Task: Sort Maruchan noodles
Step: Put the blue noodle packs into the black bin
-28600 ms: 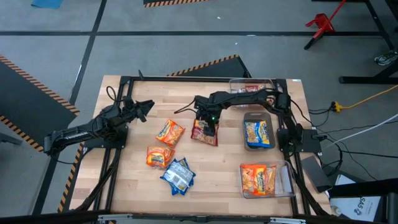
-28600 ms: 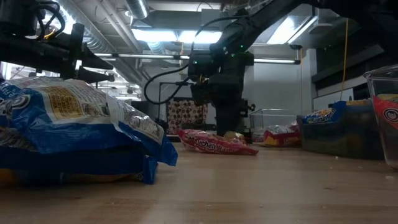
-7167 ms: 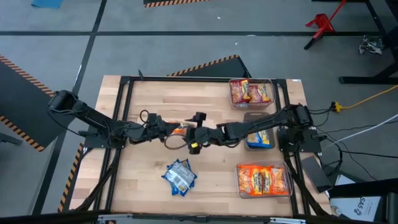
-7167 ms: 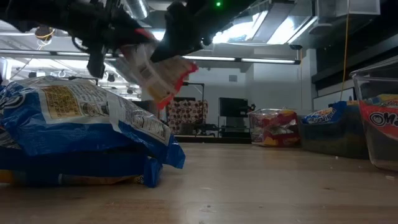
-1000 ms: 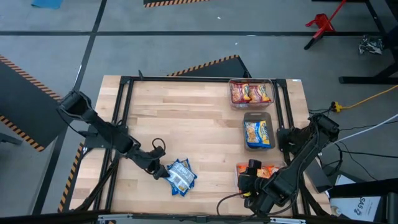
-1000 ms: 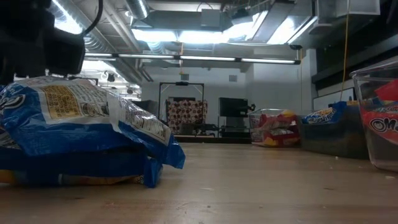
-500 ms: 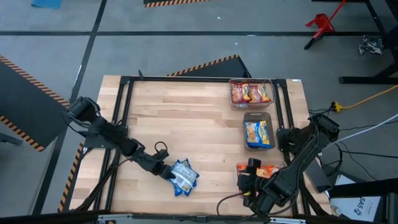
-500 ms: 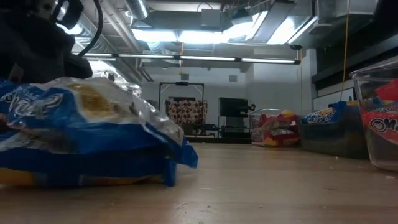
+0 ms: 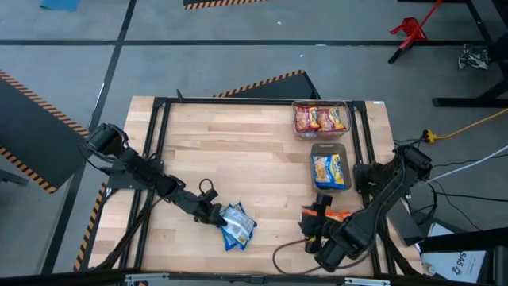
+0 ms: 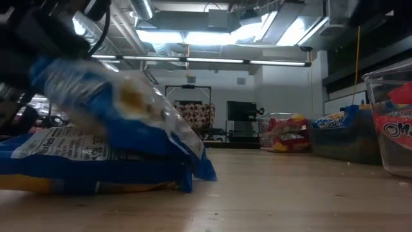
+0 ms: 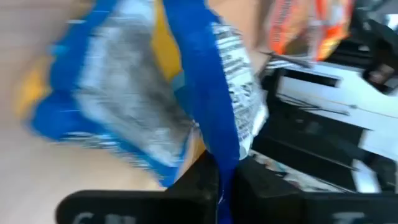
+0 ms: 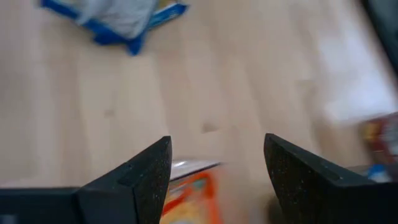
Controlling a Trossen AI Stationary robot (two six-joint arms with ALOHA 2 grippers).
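Two blue-and-yellow Maruchan noodle packets lie stacked near the table's front, left of centre. The upper packet [image 10: 122,106] is tipped up, and the lower packet [image 10: 84,164] lies flat on the wood. My left gripper [image 9: 216,214] reaches in from the table's left and is shut on the upper packet [image 11: 143,106]. My right gripper [image 12: 217,165] hovers open over the front right bin, above an orange packet [image 12: 189,202], touching nothing. My left gripper pinches the upper packet's blue edge seam [image 11: 219,158] between its two fingers. It comes from the table's left, slanting slightly down. The gripped end is raised off the stack. The packet tilts, with its other end [image 10: 193,164] still down on the lower packet.
Three bins stand along the right side. The far one holds red packets [image 9: 320,117], the middle one a blue packet [image 9: 329,169], and the near one orange packets [image 9: 340,216], partly under my right arm. Bare wood lies across the table's middle and far left.
My left gripper has moved toward the table's front into the blue packets, rolled its wrist and shut on the upper packet's edge. The stack has slid slightly rightward. The upper packet's gripped end has tipped up while the lower packet stays flat.
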